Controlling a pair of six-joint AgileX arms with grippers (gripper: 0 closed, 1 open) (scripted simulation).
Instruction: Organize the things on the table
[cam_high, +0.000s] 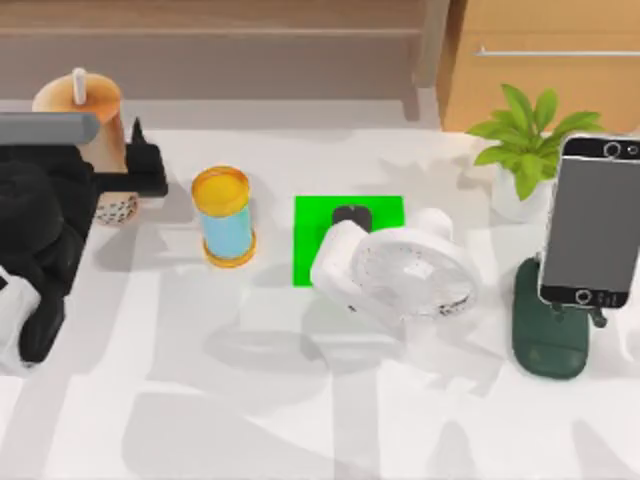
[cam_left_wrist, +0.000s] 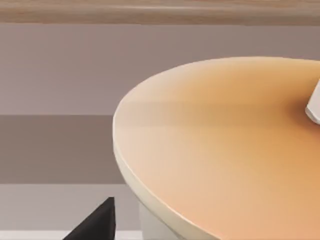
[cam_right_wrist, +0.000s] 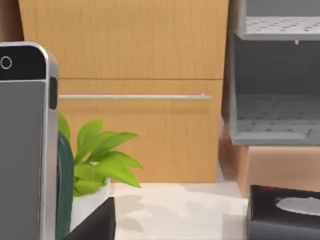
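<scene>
Left jaws (cam_high: 150, 165) at the desk's (cam_high: 300, 400) far left, just beside the upright cup (cam_high: 95, 140), straw (cam_high: 79, 85) up; grip state impossible to tell. Fan (cam_high: 400, 275) tipped over at centre, cage facing up, overlapping the green patch (cam_high: 315, 240) beside the gadget (cam_high: 352, 216). Phone (cam_high: 598, 222) upright on a stand (cam_high: 548, 335), far right.

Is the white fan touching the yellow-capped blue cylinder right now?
Apart. In the top view, bare white tabletop shows between the white desk fan and the yellow-capped cylinder; the green patch's left edge lies between them.
</scene>
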